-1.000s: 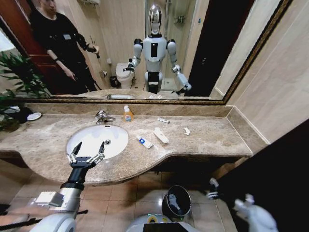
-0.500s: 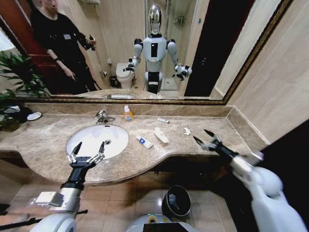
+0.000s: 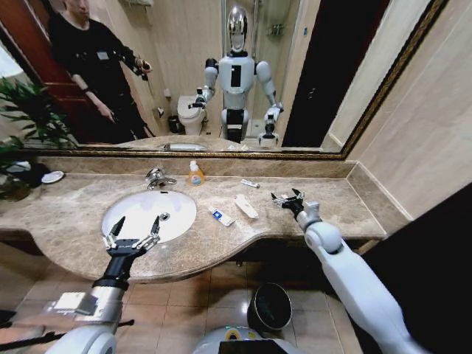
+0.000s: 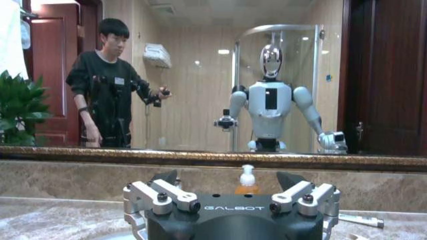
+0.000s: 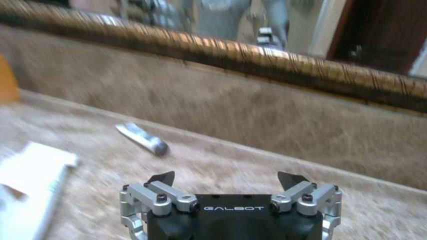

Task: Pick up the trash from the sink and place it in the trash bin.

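Observation:
The trash lies on the marble counter to the right of the white sink [image 3: 129, 210], not in the basin. There is a white-and-blue packet [image 3: 221, 217], a flat white packet [image 3: 245, 206] and a tiny white tube [image 3: 249, 184] near the back wall. My right gripper [image 3: 288, 198] hovers open just above the counter where the crumpled tissue lay and covers it. Its wrist view shows the tube [image 5: 141, 139] and the flat packet [image 5: 27, 172] ahead of the open gripper [image 5: 227, 180]. My left gripper [image 3: 133, 234] is held open over the sink's front rim. The black trash bin [image 3: 269, 306] stands on the floor below the counter.
An orange soap bottle [image 3: 195, 174] and a chrome tap [image 3: 156, 178] stand behind the basin. A mirror runs along the back wall. A potted plant [image 3: 22, 125] and a small dish [image 3: 51, 177] are at the counter's far left. The right wall closes off the counter's end.
My right arm has swung up from about counter height, right of the bin, over the counter, then leftward onto the tissue's spot. The left arm has not moved.

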Controlling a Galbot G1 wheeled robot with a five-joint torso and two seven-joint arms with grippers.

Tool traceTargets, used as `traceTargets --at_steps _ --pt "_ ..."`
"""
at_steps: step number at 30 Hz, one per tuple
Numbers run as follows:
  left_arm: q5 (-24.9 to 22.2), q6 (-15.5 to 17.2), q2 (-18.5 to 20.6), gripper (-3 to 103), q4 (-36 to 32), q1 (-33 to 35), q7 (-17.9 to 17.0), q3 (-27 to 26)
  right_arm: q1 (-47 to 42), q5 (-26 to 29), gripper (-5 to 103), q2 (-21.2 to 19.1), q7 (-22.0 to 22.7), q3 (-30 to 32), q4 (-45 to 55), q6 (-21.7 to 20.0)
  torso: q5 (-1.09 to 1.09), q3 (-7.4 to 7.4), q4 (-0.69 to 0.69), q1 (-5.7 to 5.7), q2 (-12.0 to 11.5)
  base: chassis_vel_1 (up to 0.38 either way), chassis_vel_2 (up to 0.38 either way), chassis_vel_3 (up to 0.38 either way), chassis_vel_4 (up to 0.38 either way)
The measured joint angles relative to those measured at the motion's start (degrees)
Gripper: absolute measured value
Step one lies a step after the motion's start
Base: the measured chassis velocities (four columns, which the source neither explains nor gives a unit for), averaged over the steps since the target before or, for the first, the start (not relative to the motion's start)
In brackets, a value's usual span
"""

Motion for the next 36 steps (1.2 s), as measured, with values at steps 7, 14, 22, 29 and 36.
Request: traceTargets --at_steps 7,14,22,29,36 --pt "0.0 0.0 0.0 100 0.0 0.0 0.0 0.0 2.07 0.25 99 -1.11 1.06 -0.35 -2.4 -5.25 -0.01 -0.01 0.0 0.0 0.0 0.0 0.0 0.0 0.0" --pt "0.0 0.0 0.0 100 0.0 0.0 0.0 0.0 2.07 1.67 78 -2.69 -0.41 0.5 -3.57 -7.24 -0.01 -0.01 -0.01 -0.01 0.0 0.0 0.0 0.0 0.0" --pt "0.0 0.0 0.0 100 0.0 0.0 0.0 0.0 1.56 2.57 50 -2.85 -1.03 1.08 -4.52 -7.45 -0.01 -0.01 0.0 -0.01 0.0 0.0 0.0 0.0 0.0" --pt "0.0 0.0 0.0 100 0.0 0.0 0.0 0.0 1.09 3.87 34 -3.24 -1.05 1.3 -4.05 -7.77 -0.01 -0.01 0.0 -0.01 0.0 0.0 0.0 0.0 0.0" --pt "0.0 -0.01 0.0 100 0.0 0.0 0.0 0.0 -1.57 4.0 1 -3.81 -0.98 3.61 -1.07 -5.43 0.0 -0.01 0.0 -0.01 0.0 0.0 0.0 0.0 0.0"
